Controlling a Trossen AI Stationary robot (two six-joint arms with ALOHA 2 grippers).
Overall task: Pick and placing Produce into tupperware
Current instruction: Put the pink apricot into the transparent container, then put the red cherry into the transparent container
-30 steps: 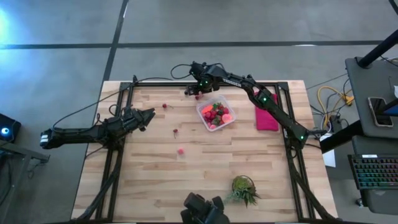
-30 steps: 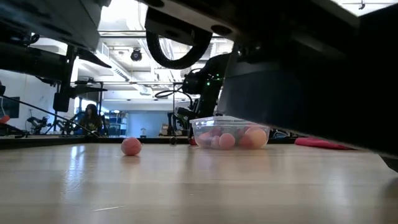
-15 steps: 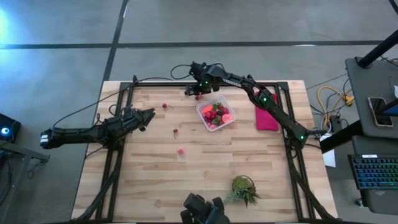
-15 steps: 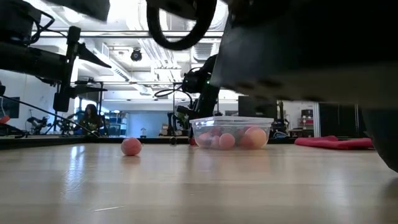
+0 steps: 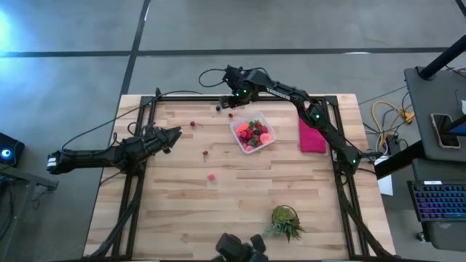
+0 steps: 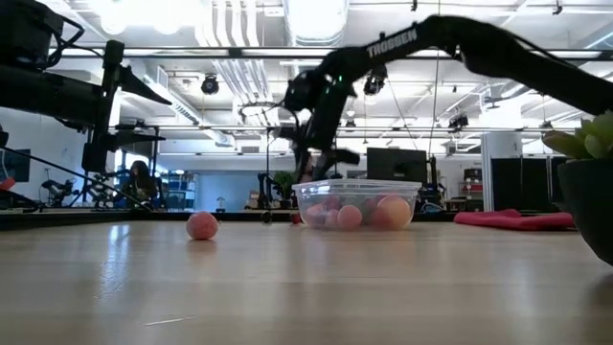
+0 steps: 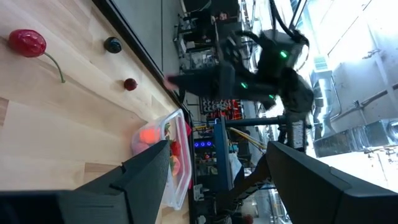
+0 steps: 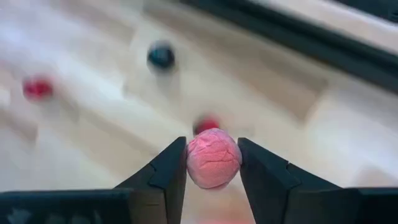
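Wooden tabletop (image 5: 182, 211) fills your view from above. Your right gripper (image 8: 213, 163) hangs over the far edge, just beside the tupperware (image 5: 253, 132), its fingers pinching a pink berry (image 8: 214, 158). Your left gripper (image 5: 172, 135) waits at the left side, fingers apart and holding nothing. Loose produce (image 5: 211, 176) lies between them.

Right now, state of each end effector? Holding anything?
Left end effector: open, empty, parked over the table's left side.
Right end effector: shut on a pink berry piece, raised near the tupperware.
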